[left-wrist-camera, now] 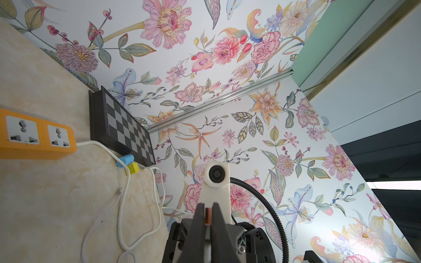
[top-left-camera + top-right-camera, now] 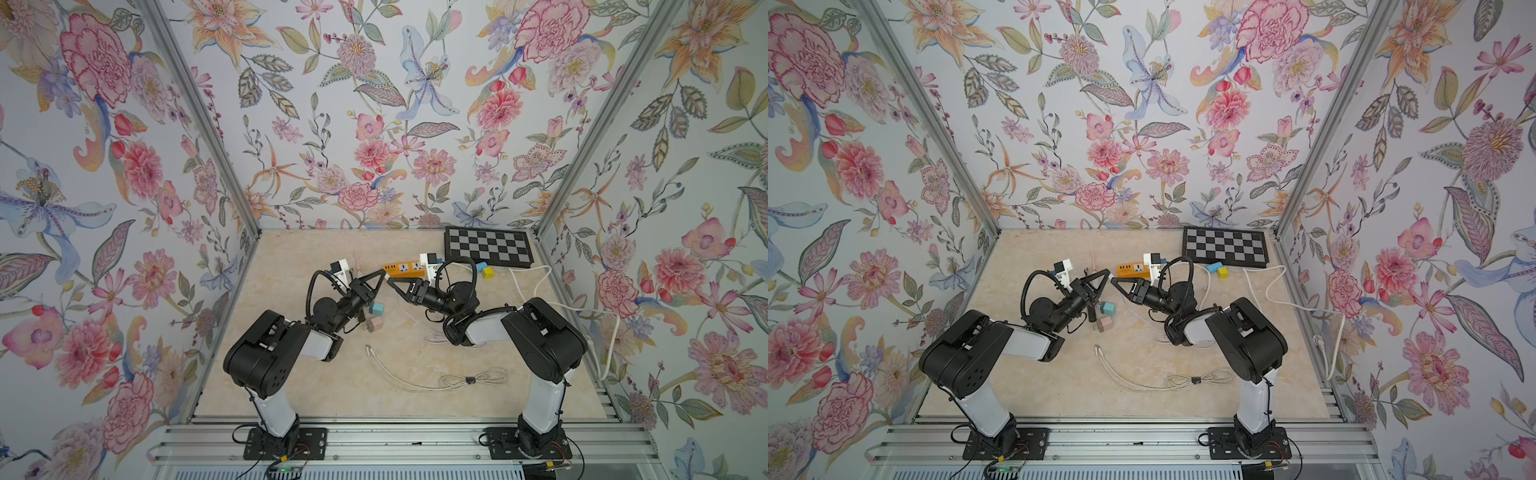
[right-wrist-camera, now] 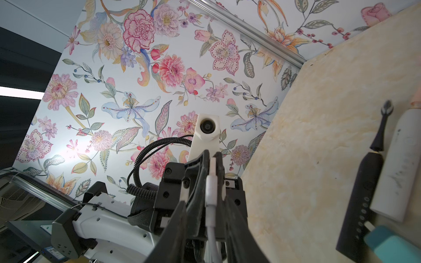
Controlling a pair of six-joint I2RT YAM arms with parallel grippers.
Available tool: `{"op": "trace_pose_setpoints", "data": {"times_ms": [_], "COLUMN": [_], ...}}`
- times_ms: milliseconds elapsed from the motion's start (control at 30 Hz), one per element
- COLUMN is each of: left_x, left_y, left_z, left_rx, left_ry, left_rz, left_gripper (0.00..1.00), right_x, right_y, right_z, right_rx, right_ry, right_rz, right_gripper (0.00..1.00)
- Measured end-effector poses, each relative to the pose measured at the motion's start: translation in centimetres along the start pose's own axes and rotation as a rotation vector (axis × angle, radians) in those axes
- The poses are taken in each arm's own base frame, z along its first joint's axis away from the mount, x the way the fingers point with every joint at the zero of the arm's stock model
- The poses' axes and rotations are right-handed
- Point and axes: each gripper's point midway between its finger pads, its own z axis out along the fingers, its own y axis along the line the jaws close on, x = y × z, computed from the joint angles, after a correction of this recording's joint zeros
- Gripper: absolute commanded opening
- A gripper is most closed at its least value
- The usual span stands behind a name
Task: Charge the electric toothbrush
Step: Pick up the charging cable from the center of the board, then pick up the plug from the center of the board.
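A: Where's the brush?

B: Flat on the table [image 2: 291, 374]. A black toothbrush [image 3: 364, 189] lies alongside a white toothbrush [image 3: 403, 166], and either could be the one. Both are below the left gripper [image 2: 381, 274], with a teal block [image 2: 376, 308] just beside the black one's foot. No lead reaches them that I can see.

A: And the claws?

B: Nose to nose, just beside the end of the orange power strip [image 2: 405, 269]. The left one's clenched tight. A white cable plug [image 3: 211, 186] sits between dark fingers where they meet. Whether the right gripper [image 2: 389, 281] is gripping it or only standing round it, I can't tell.

A: A hand-over, I'd guess.

B: Then one claw should hold firm until the other has the plug square, leaving slack in the lead.

A: Room?

B: Tight there, with the strip behind and the brushes and block beneath. The table is open toward the front, bar a loose cable coil [image 2: 457, 380]. The chessboard [image 2: 488, 246] fills a back corner.
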Motion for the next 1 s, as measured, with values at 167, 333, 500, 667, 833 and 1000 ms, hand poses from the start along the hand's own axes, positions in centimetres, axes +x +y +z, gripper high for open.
{"op": "trace_pose_setpoints", "data": {"times_ms": [167, 333, 500, 667, 833, 1000], "left_x": [0.0, -0.1, -0.1, -1.5, -4.1, -2.5], "left_y": [0.0, 0.0, -0.5, -3.7, -8.1, -5.6], "left_z": [0.0, 0.1, -0.1, -0.7, 0.2, 0.2], "left_rx": [0.000, -0.001, -0.005, -0.108, -0.223, -0.305], "left_ry": [-0.001, -0.015, -0.019, -0.048, -0.036, 0.259], "left_rz": [0.000, 0.003, 0.093, 0.399, 0.837, 1.269], "left_gripper": [0.00, 0.00, 0.51, 0.75, 0.69, 0.63], "right_x": [0.0, -0.2, -0.5, -2.1, -5.1, -6.2], "right_y": [-0.1, -0.2, -0.2, 0.0, 0.9, 0.7], "right_z": [0.0, 0.0, -0.1, -2.6, -5.8, -7.8], "right_rx": [0.000, 0.002, 0.003, 0.039, 0.090, 0.152], "right_ry": [-0.004, -0.015, -0.019, -0.047, -0.076, -0.065], "right_rz": [-0.004, -0.008, -0.033, -0.099, -0.193, -0.238], "right_gripper": [0.08, 0.00, 0.00, 0.00, 0.00, 0.00]}}
